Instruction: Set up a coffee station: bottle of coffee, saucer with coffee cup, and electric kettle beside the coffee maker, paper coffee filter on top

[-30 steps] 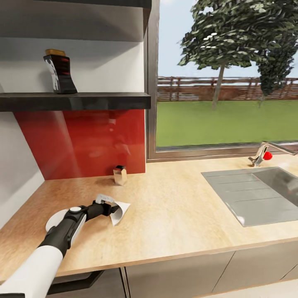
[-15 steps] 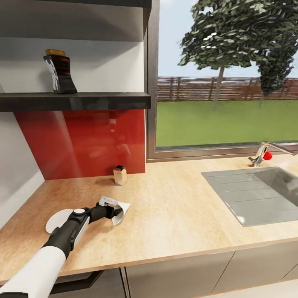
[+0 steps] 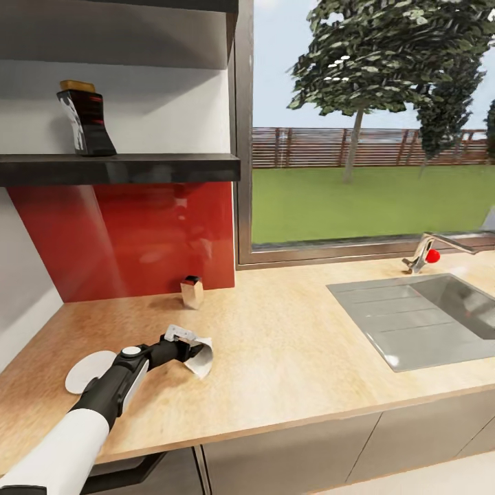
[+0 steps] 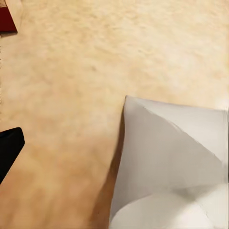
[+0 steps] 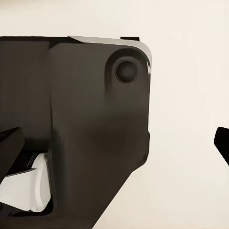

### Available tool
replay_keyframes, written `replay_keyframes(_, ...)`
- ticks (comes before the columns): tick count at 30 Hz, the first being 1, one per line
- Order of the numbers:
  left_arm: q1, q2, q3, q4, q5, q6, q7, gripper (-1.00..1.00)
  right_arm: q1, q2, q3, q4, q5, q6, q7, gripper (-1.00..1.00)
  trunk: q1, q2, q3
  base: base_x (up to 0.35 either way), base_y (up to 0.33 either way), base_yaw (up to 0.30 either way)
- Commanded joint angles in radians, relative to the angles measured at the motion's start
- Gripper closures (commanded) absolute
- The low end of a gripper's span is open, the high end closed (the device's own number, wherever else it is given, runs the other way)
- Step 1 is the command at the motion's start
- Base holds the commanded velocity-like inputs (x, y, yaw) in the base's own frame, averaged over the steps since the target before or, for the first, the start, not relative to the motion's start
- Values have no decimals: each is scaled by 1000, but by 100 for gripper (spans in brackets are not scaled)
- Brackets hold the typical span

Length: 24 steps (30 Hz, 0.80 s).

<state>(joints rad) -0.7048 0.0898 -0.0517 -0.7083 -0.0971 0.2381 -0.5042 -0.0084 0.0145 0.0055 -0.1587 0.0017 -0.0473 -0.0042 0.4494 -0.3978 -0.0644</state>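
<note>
In the head view, the left gripper (image 3: 194, 349) is seen low over the near left part of the table (image 3: 295, 344), its fingers wide open at a white paper coffee filter (image 3: 199, 359) whose lower edge hangs at or just above the wood; contact cannot be told. A white saucer (image 3: 86, 370) lies flat to the left of the arm, near the table's front edge. The bottle of coffee (image 3: 85, 120) stands on the kitchen shelf (image 3: 137, 166), far left. A small container (image 3: 192, 291) sits by the red backsplash, and a sink (image 3: 419, 320) lies to the right. A coffee maker is not made out here.

In the left wrist view, the filter (image 4: 167, 162) is seen as a folded white cone over the wood.

In the right wrist view, dark robot housing (image 5: 76, 124) is shown against a pale surface; whether the right fingers are apart or together cannot be told.

For the step in hand, the filter is best lifted clear before it is carried, with a light hold so the paper is not crushed.
</note>
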Motion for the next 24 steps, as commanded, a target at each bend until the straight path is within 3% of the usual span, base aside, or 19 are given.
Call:
replay_keyframes(1, -1, 1, -1, -2, -8, 3, -4, -100, -1, 0, 1, 1, 0, -3, 0, -100, 1, -2, -2, 0, 0, -4)
replay_keyframes(6, -7, -20, -3, -10, 11, 5, -13, -100, -1, 11, -1, -1, -1, -3, 0, -100, 1, -2, -2, 0, 0, -1)
replay_keyframes(16, 15, -14, -8, 16, -7, -11, -9, -100, -1, 16, -2, 2, 0, -3, 0, -100, 1, -2, -2, 0, 0, 0)
replay_keyframes(24, 19, -33, -8, 18, -10, -11, -11, -100, -1, 16, -3, 2, 0, -3, 0, -100, 1, -2, -2, 0, 0, 0)
